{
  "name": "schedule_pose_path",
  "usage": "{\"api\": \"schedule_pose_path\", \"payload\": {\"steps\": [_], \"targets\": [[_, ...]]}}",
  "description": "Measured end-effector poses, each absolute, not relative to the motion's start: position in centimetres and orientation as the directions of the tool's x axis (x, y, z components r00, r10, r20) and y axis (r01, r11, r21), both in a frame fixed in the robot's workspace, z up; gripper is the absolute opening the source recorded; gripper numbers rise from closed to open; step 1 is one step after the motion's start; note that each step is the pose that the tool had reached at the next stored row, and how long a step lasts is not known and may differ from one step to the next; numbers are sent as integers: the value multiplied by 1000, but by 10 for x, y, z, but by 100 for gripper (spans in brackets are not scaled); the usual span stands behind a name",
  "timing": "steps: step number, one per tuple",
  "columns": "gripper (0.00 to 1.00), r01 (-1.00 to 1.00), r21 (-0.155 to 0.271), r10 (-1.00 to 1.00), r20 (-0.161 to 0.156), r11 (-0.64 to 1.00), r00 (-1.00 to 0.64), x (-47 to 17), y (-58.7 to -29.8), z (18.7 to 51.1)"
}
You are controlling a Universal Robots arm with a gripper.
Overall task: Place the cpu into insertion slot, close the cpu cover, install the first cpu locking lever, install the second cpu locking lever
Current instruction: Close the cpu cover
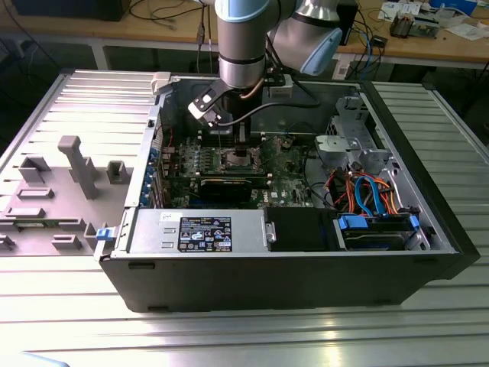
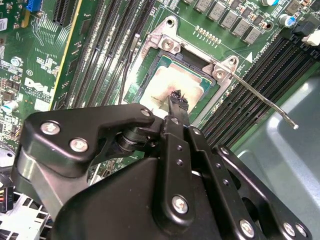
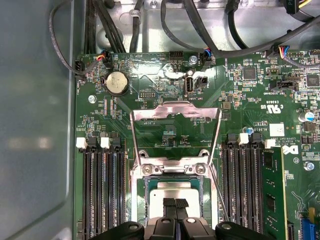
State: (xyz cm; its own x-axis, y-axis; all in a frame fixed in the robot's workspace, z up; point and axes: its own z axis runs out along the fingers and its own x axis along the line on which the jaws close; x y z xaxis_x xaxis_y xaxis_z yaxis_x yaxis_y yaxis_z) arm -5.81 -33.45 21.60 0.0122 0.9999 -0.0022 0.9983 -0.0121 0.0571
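Open computer case (image 1: 290, 267) is noted lying on a ribbed metal table (image 1: 229, 336). The arm is seen reaching down into it over the green motherboard (image 3: 150, 80).

The cpu (image 3: 172, 190) is seen in both wrist views seated flat in the insertion slot (image 2: 182, 59), silvery top upward. The cpu cover (image 3: 175, 110) is found swung open. Its frame is tilted back from the slot on the hinge side, so the chip is left uncovered.

One thin locking lever (image 2: 260, 97) is seen unlatched, angled out from a corner of the slot across the memory slots (image 2: 250, 75).

The gripper (image 2: 176, 98) is placed directly over the middle of the cpu. Its two black fingers are closed against each other, and nothing is held between them. The tips are seen at the chip's top surface. Whether contact is made cannot be told.
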Motion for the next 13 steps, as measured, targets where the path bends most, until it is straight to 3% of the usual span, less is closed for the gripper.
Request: {"api": "schedule_pose_path", "payload": {"steps": [13], "targets": [[11, 998, 57, 1000, -2, -12, 12, -58, -334, 219]]}}
